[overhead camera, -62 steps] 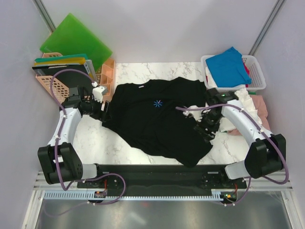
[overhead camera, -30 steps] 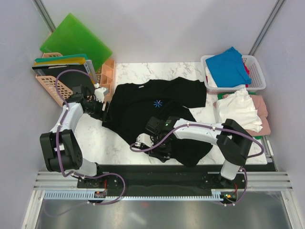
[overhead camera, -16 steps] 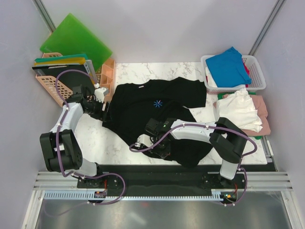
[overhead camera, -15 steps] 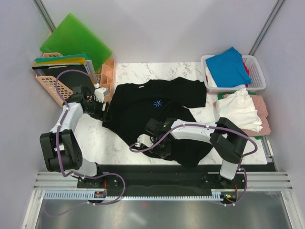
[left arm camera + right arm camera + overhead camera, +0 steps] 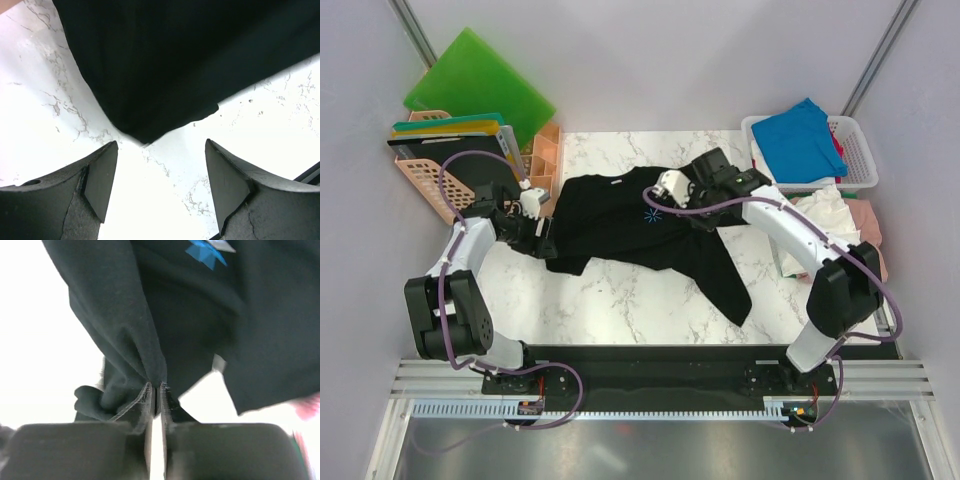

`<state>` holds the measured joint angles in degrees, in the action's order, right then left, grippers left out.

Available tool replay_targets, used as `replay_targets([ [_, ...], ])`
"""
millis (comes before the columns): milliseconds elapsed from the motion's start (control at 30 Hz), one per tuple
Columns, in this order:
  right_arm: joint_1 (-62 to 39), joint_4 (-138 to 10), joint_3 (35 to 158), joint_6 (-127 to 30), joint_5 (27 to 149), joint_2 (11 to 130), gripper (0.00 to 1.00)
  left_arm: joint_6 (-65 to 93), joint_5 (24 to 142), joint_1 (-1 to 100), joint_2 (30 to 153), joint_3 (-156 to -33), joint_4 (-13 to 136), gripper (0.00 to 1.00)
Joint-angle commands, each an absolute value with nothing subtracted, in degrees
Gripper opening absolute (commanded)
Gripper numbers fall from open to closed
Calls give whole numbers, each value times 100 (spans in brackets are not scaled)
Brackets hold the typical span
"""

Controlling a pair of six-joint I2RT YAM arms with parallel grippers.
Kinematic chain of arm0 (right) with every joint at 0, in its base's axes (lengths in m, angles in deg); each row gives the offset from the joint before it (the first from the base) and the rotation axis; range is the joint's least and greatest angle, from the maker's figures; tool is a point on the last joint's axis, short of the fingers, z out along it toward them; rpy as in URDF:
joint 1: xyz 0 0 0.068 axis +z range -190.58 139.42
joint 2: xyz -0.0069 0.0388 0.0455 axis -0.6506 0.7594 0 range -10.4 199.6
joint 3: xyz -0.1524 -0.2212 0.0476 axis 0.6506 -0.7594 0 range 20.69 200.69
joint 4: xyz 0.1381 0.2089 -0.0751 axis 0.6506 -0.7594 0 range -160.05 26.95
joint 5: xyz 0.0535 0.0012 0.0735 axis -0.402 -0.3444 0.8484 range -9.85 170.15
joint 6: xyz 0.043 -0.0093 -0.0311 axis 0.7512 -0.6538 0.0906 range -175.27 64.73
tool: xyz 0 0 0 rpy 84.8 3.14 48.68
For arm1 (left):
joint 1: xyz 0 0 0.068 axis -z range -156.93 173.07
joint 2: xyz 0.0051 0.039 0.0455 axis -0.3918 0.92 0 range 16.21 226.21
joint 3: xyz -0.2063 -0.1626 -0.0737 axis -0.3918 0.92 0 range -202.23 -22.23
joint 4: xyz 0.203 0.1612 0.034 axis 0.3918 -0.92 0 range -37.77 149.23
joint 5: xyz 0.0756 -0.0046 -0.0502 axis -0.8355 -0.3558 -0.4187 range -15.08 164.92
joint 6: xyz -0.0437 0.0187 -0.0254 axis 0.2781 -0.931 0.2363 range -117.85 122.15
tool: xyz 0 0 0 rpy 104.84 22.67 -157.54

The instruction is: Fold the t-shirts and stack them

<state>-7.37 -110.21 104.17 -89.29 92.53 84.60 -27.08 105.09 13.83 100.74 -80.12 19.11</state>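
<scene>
Black t-shirt (image 5: 610, 225) cloth is clamped in the right gripper (image 5: 156, 388), whose fingers are pressed together on a bunched edge. I judge this edge is held so it can be carried over the body to make a fold. From that pinch the cloth stretches up toward the blue logo (image 5: 205, 251). The left gripper (image 5: 157, 170) hovers low over the marble table (image 5: 45, 100) with its jaws apart and holding nothing. A corner of the shirt lies just ahead of it, probably so it can catch that side. The shirt lies mid-table, partly doubled over. A blue t-shirt (image 5: 798, 135) rests in the basket (image 5: 857, 150) at far right.
</scene>
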Motion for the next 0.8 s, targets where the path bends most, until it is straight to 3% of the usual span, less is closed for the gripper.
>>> replay_targets([
  [0, -1332, -11209, 10551, -9481, 8782, 8856, 22, -2790, 10673, 1384, 10138, -7971, 2055, 77],
  [33, -1412, -11192, 10533, -9499, 8701, 8944, 36, -2790, 10700, 1384, 10146, -7954, 2047, 77],
  [100, -1579, -11078, 10358, -9404, 8726, 8910, 54, -2790, 10709, 1393, 10138, -7927, 2056, 77],
  [267, -1589, -10857, 9708, -9087, 8648, 7787, 81, -2861, 10691, 1393, 10155, -7839, 2064, 77],
  [567, -1475, -11219, 8249, -8805, 9105, 6695, 81, -2685, 10902, 1410, 10375, -7953, 2205, 77],
  [767, -1246, -10490, 7782, -8245, 9298, 6957, 78, -2474, 10990, 1524, 10525, -8006, 2345, 76],
])
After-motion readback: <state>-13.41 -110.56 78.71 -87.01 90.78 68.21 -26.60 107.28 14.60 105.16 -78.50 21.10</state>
